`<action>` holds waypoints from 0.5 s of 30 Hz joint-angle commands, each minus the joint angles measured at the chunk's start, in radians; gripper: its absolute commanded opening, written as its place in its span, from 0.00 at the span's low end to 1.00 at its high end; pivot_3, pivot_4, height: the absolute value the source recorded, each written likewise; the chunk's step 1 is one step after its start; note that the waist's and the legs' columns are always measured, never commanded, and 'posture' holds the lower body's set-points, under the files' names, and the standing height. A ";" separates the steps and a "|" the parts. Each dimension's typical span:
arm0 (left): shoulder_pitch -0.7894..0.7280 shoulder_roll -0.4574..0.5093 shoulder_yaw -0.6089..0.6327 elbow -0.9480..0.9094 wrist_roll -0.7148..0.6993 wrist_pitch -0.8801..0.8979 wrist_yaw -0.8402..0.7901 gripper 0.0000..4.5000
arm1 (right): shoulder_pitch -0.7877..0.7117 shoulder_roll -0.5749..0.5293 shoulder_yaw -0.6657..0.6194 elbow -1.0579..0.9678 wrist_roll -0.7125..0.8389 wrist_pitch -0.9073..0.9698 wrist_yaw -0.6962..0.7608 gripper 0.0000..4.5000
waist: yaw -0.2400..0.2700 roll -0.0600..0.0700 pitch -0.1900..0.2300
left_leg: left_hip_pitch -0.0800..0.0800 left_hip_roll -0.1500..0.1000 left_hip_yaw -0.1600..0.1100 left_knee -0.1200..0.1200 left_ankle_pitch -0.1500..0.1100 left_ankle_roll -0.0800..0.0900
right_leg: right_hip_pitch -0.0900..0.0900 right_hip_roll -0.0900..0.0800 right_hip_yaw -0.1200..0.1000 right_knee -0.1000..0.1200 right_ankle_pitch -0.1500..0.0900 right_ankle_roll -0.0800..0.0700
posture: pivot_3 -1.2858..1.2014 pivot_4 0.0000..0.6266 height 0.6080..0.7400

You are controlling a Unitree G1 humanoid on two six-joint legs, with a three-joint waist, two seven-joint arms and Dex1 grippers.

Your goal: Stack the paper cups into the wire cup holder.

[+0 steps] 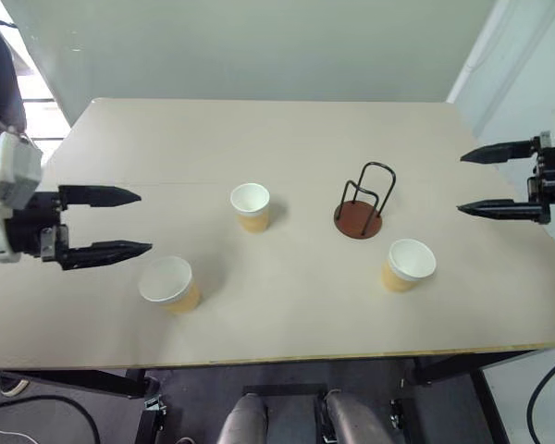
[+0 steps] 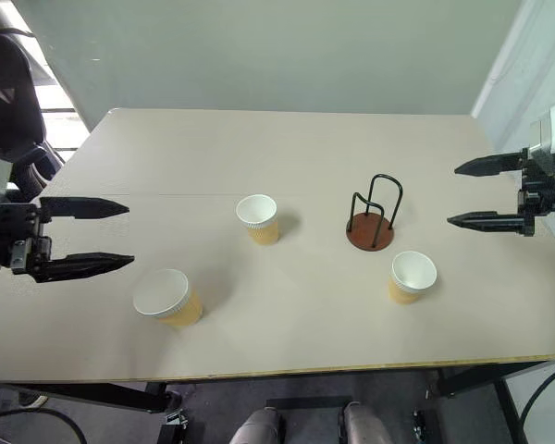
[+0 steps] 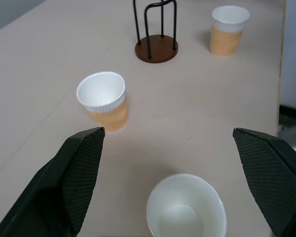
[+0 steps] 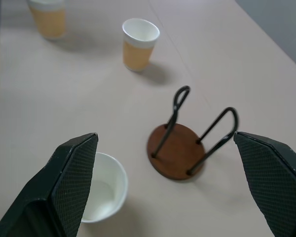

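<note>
Both pincers gape wide and empty, the left pincer [image 1: 143,223] over the table's [image 1: 287,139] left side, the right pincer [image 1: 462,183] at its right. Three paper cups [image 1: 251,205] [image 1: 170,283] [image 1: 407,264] stand upright around the empty wire cup holder [image 1: 362,209], right of centre.

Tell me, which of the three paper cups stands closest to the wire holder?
The cup at the wire holder's near right, toward the right gripper; the other two stand farther left.

In the left wrist view the nearest paper cup [image 3: 185,207] is cut off by the frame edge, its ribbed outside unseen. The wire cup holder [image 3: 156,45] loses its loop tops there.
</note>
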 commanded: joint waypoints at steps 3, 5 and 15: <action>0.057 -0.012 0.169 0.071 -0.040 0.041 -0.025 0.99 | 0.035 -0.032 -0.122 -0.033 0.075 0.024 -0.007 1.00 | 0.000 0.000 0.000 | 0.000 0.000 0.000 0.000 0.000 0.000 | 0.000 0.000 0.000 0.000 0.000 0.000 | 0.52 0.24 1.00; 0.100 -0.022 0.197 0.075 -0.036 0.041 -0.035 0.99 | 0.061 -0.034 -0.140 -0.040 0.085 0.030 -0.006 1.00 | 0.000 0.000 0.000 | 0.001 0.000 0.000 0.000 0.000 0.000 | 0.001 0.000 0.000 0.000 -0.001 -0.001 | 0.52 0.24 1.00; 0.131 -0.036 0.198 0.021 -0.059 0.058 -0.020 0.99 | 0.072 0.006 -0.104 -0.092 0.085 0.064 -0.038 1.00 | -0.001 0.000 0.000 | 0.003 0.000 0.000 0.002 0.001 -0.001 | 0.002 0.000 0.001 0.001 0.000 -0.002 | 0.52 0.24 1.00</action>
